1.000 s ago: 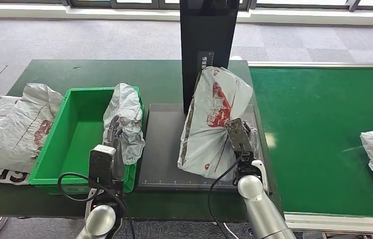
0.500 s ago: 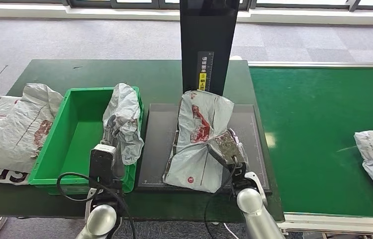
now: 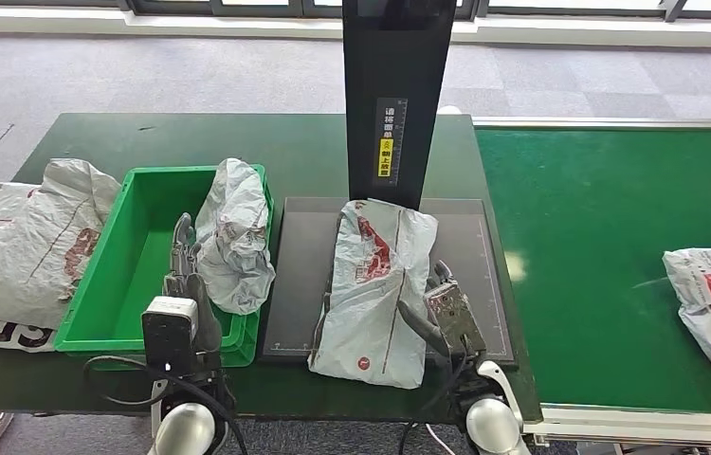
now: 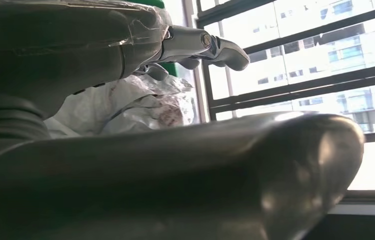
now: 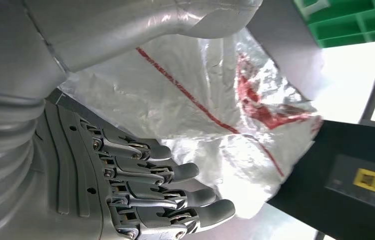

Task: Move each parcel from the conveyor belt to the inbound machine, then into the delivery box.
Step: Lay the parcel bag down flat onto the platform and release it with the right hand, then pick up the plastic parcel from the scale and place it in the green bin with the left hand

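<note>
The fingers [image 5: 175, 172] of the right hand [image 3: 448, 318] are spread with nothing held, just beside the parcel [image 3: 375, 284] laid flat on the inbound machine [image 3: 304, 275], while the left hand [image 3: 186, 275], likewise unclenched, is poised at the delivery box [image 3: 96, 318].

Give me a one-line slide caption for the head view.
Parcel lies flat on the inbound machine's grey platform; right hand open beside it.

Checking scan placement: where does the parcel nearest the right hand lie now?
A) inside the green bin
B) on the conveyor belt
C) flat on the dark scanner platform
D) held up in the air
C: the parcel lies flat on the scanner platform, with the right hand beside it.
</note>
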Robot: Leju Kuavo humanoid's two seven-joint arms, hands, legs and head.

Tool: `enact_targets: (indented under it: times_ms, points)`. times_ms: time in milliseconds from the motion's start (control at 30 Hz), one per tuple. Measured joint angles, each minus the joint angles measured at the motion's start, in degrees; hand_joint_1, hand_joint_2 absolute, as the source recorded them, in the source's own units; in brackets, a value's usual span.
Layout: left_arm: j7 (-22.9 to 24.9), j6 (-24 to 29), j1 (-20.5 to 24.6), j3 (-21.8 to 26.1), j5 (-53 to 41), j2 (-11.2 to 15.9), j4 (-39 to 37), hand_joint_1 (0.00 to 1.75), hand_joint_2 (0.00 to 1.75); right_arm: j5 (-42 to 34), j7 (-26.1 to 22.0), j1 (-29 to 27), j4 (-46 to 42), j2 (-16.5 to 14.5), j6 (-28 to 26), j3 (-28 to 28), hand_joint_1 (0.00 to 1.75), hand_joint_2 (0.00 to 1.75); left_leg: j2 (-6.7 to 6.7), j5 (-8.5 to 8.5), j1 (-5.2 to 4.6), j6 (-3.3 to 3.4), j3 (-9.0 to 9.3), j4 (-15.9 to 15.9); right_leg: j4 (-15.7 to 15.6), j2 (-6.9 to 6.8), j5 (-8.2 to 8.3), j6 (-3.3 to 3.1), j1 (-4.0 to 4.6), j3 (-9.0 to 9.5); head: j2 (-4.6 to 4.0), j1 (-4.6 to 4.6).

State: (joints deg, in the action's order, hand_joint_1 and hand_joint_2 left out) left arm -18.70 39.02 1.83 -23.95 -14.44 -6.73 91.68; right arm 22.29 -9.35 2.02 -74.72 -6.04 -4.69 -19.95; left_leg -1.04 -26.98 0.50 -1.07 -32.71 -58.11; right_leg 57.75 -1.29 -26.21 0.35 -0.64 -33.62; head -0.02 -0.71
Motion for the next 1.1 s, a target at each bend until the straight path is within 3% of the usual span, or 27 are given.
enact_targets:
  times_ms: [167, 300, 500, 667, 800, 1100]
  points:
    - [-0.46, -0.07, -0.05, -0.51, -1.42, 0.61, 2.05, 0.00, 0.00, 0.45, -2.00, -2.05, -4.69, 0.67, -2.14, -0.38, 0.00, 1.75, 0.00, 0.00, 0.00, 0.00, 0.01, 0.00, 0.00, -0.01, 0.00, 0.00, 0.00, -0.01, 0.00, -0.01]
    - [0.52, -0.87, 0.77, -1.66, -7.79, 1.78, 2.48, 0.00, 0.00, 2.71, -7.60, -5.12, -11.49, 1.74, -10.28, -0.40, 0.00, 1.75, 0.01, 0.01, 0.00, 0.00, 0.02, -0.01, 0.00, -0.04, 0.00, 0.00, -0.01, 0.00, 0.00, 0.01]
    - [3.93, -12.96, 5.83, -5.65, -16.64, 3.25, 2.12, 0.00, 0.00, 4.08, -15.87, -10.12, -22.40, 4.15, -22.26, -0.43, 0.00, 1.75, 0.03, 0.00, -0.01, 0.01, 0.00, -0.02, -0.01, -0.05, 0.00, 0.00, -0.05, -0.01, 0.00, 0.01]
    - [4.52, -18.81, 11.87, -9.36, -20.59, 3.21, -0.70, 0.00, 0.00, 3.76, -19.63, -11.50, -28.26, 5.55, -25.32, -0.98, 0.00, 1.75, -0.11, 0.00, -0.02, 0.00, 0.06, -0.02, -0.01, 0.04, 0.04, -0.01, -0.05, 0.01, 0.00, 0.01]
    - [5.02, -20.36, 14.26, -10.73, -22.40, 3.07, -2.57, 0.00, 1.75, 3.28, -20.93, -11.87, -30.21, 6.20, -25.86, -1.44, 0.00, 1.75, -0.09, 0.03, -0.02, -0.03, 0.07, -0.02, -0.01, 0.09, 0.06, -0.03, 0.00, 0.01, 0.00, 0.01]
    - [4.66, -30.86, 21.35, -15.94, -32.38, 1.48, -15.55, 0.00, 1.75, 2.11, -24.86, -10.79, -32.04, 7.75, -26.21, -3.73, 0.00, 1.75, -0.06, 0.05, -0.02, -0.05, 0.07, -0.02, -0.01, 0.08, 0.08, -0.04, -0.01, 0.03, 0.00, 0.01]
